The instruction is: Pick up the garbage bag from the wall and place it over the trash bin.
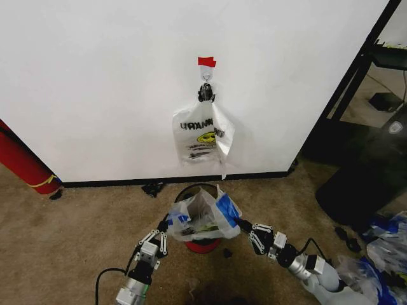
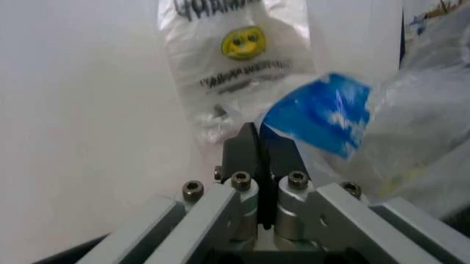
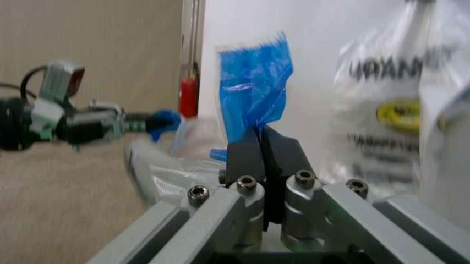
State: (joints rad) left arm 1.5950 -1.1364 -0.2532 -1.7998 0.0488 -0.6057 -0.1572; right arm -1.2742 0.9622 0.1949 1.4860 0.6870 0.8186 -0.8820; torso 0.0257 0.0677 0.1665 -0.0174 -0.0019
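Nearest me, low over the carpet, the robot's two arms reach forward with a bag stretched between them. The left tool (image 1: 166,223) has its fingers pressed together on a blue-patched edge of the garbage bag (image 1: 202,218), and the right tool (image 1: 241,223) is clamped the same way on the opposite edge, blue plastic standing up from between its fingers in its own wrist view. Between them the bag's mouth is pulled open right over the trash bin (image 1: 202,244), whose black rim (image 1: 191,187) arcs behind the plastic and whose red base peeps out underneath.

Farther back, on the wall (image 1: 95,82), a second bag (image 1: 202,133) with a yellow smiley and mirror-reversed lettering hangs from a small hook (image 1: 206,75) under a scrap of red tape (image 1: 206,61). A red cylinder (image 1: 24,162) leans at the left by the baseboard.

To my eye the picking is done and the job is at the placing stage: the bag is spread above the bin but not yet seated round the rim. The next move, I'd say, calls for both tools to go down evenly while keeping the mouth wide enough to clear the rim all round; thin plastic like this could easily slip or bunch on one side.
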